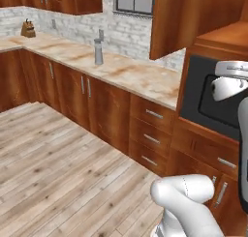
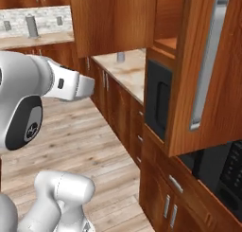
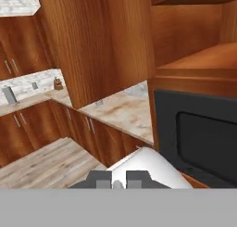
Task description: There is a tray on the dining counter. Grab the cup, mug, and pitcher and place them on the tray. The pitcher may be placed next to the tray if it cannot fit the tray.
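Observation:
My gripper (image 3: 114,180) shows at the bottom of the hand view, partly open, with nothing between its dark fingertips (image 3: 99,177). It points at a wall of brown cabinets and a dark oven front (image 3: 194,138). The tray, the dining counter, the cup and the mug are out of view. A tall grey upright thing with a narrower top (image 1: 99,51) stands on the marble wall counter (image 1: 140,76). A plain grey cylinder (image 2: 31,26) stands on a farther counter. I cannot tell whether either one is the pitcher.
The dark oven front (image 1: 208,96) sits in a tall wooden cabinet at the right, with drawers (image 1: 152,134) under the wall counter. A knife block (image 1: 28,28) stands in the far left corner. Open wooden floor (image 1: 58,163) lies to the left of the arm.

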Available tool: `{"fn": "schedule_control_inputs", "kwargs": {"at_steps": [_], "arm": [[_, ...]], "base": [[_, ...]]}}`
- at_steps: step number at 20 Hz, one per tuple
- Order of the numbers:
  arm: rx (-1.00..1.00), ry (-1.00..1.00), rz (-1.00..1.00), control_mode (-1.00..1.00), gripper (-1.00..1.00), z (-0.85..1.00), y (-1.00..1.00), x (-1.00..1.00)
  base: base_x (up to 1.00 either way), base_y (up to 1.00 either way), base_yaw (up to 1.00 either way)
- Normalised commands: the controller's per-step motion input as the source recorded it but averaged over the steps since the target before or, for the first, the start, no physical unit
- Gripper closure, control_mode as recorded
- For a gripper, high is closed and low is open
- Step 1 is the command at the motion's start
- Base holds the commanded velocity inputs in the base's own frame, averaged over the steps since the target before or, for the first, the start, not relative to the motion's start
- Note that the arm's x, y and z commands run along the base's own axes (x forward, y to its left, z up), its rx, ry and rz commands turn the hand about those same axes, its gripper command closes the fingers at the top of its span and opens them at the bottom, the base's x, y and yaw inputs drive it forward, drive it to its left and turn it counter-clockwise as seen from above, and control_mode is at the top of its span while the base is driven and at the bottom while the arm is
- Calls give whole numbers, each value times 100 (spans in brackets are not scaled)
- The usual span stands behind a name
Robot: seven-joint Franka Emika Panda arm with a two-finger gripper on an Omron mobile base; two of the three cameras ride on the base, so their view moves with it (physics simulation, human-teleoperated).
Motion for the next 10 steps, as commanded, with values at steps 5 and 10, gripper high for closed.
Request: {"fn": "schedule_control_inputs", "kwargs": {"at_steps": [5, 10], "arm": [[0, 0, 0, 100, 100, 0, 0, 0], [0, 0, 0, 100, 100, 0, 0, 0]], "base": [[-100, -24, 36], [-100, -30, 22]]}}
